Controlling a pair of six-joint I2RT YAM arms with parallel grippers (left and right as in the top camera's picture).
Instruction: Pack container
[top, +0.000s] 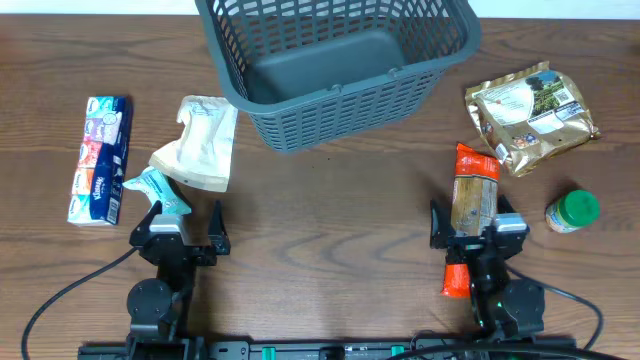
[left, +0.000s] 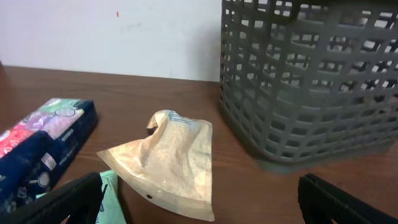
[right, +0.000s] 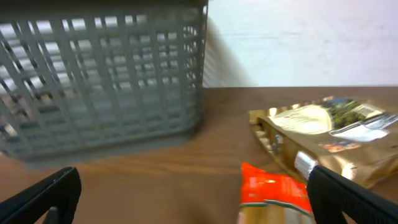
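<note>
The dark grey lattice container (top: 330, 62) stands empty at the back middle; it shows in the left wrist view (left: 311, 81) and right wrist view (right: 99, 81). My left gripper (top: 180, 228) is open at the front left, just below a teal packet (top: 158, 190) and a beige pouch (top: 200, 142) (left: 168, 158). My right gripper (top: 470, 228) is open at the front right, over an orange-ended snack packet (top: 472, 195) (right: 273, 190) that lies on the table between its fingers. Neither gripper holds anything.
A blue tissue pack (top: 100, 158) (left: 37, 140) lies at the far left. A gold foil bag (top: 530, 115) (right: 329, 134) and a green-lidded jar (top: 572, 211) lie at the right. The table runs on behind both grippers.
</note>
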